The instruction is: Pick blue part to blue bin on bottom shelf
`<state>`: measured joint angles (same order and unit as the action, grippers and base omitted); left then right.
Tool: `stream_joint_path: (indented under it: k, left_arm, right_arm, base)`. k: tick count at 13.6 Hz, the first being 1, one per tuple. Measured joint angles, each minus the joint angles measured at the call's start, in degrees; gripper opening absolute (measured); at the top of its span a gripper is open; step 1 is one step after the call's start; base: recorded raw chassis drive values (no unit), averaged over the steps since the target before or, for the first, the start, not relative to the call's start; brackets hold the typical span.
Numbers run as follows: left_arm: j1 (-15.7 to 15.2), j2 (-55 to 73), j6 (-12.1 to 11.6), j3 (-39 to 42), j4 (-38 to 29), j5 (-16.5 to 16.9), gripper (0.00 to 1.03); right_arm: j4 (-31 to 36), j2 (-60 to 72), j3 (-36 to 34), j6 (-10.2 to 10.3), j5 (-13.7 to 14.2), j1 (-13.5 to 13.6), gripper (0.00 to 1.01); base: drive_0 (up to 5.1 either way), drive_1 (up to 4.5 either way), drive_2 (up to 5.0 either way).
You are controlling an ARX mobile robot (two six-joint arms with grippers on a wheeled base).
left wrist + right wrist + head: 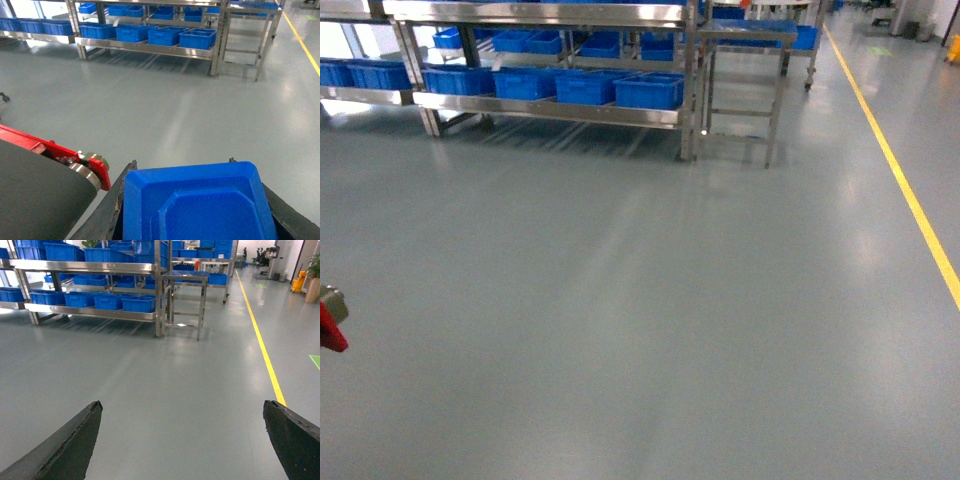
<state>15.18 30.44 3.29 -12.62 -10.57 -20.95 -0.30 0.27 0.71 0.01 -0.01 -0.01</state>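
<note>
Two black fingers of my left gripper (197, 210) sit clamped on the blue part (197, 202), a moulded blue plastic piece that fills the lower middle of the left wrist view, one finger (107, 215) pressed against its left side and the other against its right. Beside it on the left I see a red bracket (60, 152) with a metal roller, part of a conveyor belt; the same red piece shows at the left edge of the head view.

My right gripper (182, 440) has its fingers spread wide apart with only grey floor (640, 330) between them.

Ahead, well away across the floor, stands a steel rack (692, 80). Its bottom shelf (550, 108) carries a row of blue bins (648, 90), set side by side, with more blue bins behind and to the left. A small steel table (745, 40) stands just right of the rack. A yellow line (905, 190) runs along the floor on the right.
</note>
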Motion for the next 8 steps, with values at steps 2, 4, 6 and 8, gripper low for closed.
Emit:
stream_joint_path:
  k: [2,4,6,8]
  left_arm:
    - [0.0,0.0,0.0,0.0,0.0,0.0,0.44]
    - [0.0,0.0,0.0,0.0,0.0,0.0,0.44]
    - [0.0,0.0,0.0,0.0,0.0,0.0,0.44]
    - [0.0,0.0,0.0,0.0,0.0,0.0,0.44]
  right_arm:
    - [0.0,0.0,0.0,0.0,0.0,0.0,0.98]
    - [0.0,0.0,0.0,0.0,0.0,0.0,0.98]
    - [0.0,0.0,0.0,0.0,0.0,0.0,0.98]
    - [0.0,0.0,0.0,0.0,0.0,0.0,0.98]
  base:
    - [-0.8,-0.76,-0.8]
    - [-1.5,-1.53,-1.5]
    - [-1.5,-1.53,-1.5]
    - [-1.4,-1.37,-1.4]
